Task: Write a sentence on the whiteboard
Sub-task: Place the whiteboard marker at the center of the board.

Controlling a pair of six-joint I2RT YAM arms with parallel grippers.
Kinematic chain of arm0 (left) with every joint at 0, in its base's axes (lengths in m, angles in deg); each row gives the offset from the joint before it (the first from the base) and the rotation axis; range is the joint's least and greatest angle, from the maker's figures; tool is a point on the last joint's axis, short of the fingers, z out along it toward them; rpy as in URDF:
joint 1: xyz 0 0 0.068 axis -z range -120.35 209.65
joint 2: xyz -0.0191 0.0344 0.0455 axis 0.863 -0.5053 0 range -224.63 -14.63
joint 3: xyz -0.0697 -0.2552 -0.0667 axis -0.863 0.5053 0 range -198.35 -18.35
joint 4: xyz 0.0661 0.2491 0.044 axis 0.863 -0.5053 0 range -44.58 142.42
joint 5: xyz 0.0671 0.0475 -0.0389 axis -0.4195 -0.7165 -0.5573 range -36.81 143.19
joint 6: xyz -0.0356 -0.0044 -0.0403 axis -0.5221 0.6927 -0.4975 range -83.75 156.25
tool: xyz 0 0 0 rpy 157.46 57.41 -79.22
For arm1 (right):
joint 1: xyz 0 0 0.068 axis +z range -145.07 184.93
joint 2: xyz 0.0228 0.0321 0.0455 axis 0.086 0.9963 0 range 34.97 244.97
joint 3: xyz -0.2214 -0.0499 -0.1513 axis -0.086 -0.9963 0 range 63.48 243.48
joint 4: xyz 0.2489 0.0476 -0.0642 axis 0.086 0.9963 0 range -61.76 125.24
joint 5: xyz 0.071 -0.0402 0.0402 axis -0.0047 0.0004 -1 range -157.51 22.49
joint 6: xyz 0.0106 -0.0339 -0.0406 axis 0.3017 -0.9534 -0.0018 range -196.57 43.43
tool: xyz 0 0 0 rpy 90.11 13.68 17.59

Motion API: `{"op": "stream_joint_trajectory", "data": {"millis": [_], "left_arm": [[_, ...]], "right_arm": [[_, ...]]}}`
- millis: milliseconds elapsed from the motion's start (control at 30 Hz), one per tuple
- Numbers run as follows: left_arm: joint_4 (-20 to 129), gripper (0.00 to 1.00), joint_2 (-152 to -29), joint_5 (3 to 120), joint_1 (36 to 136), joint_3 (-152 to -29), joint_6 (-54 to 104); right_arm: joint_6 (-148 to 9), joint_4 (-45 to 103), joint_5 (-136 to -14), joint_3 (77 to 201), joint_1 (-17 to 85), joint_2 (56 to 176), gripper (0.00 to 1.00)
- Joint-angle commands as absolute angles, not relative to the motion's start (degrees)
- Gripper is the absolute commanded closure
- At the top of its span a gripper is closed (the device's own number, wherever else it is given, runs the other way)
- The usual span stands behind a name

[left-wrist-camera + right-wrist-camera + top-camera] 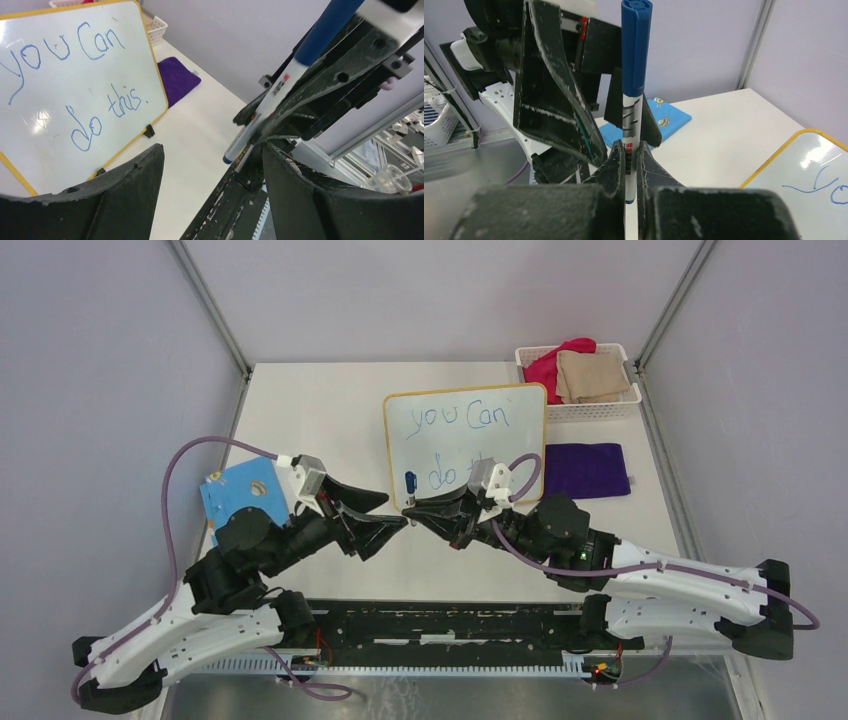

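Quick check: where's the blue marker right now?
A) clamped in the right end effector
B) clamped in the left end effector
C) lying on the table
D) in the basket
A: the right end effector is shut on the marker; the left end effector stands open.

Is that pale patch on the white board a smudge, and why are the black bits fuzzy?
Left wrist view: the pale patches on the whiteboard are glare, and the sentence reads clearly. Right wrist view: the right gripper sits close to the lens, so its base blurs, while the marker is sharp. Top view: even light, soft shadows.
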State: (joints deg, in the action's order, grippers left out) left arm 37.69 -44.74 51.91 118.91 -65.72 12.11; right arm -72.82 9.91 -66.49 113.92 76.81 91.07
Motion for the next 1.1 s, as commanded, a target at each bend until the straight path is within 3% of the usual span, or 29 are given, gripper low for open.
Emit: {"op": "stream_joint_trajectory", "data": {"millis": [0, 400, 667, 767, 833, 900, 933, 967, 1067], "left_arm": [[42.07, 0.23, -43.53, 49.77, 119.09, -68.56, 12.79], [43.03, 0.23, -46.9, 56.23, 119.04, -70.65, 20.05], [42.14, 0.39, -49.06, 57.64, 119.07, -71.61, 19.99], [42.15, 0.51, -49.41, 58.67, 119.06, -71.61, 19.99], [42.02, 0.7, -49.75, 59.51, 119.06, -71.63, 20.0], [41.33, 0.94, -50.0, 58.71, 119.11, -71.61, 19.72], [40.61, 0.98, -50.05, 57.88, 119.07, -71.61, 19.5], [39.94, 0.98, -50.05, 56.75, 119.06, -71.61, 19.47], [36.88, 0.98, -49.44, 47.9, 119.06, -71.4, 19.11]], "right_arm": [[-72.52, 9.85, -69.6, 115.95, 76.64, 91.87, 1.0], [-69.8, 9.16, -72.31, 115.16, 76.7, 93.16, 1.0], [-69.28, 9.21, -72.77, 114.55, 76.56, 92.98, 1.0], [-69.21, 9.22, -72.84, 114.28, 76.71, 92.83, 1.0], [-69.06, 9.25, -72.86, 114.11, 76.65, 92.74, 1.0], [-69.03, 9.33, -72.88, 114.02, 76.61, 92.67, 1.0], [-69.19, 9.53, -72.8, 113.91, 76.67, 92.46, 1.0], [-69.22, 9.85, -72.39, 113.85, 76.66, 92.37, 0.96], [-70.43, 12.79, -70.38, 113.88, 76.65, 91.48, 0.54]]}}
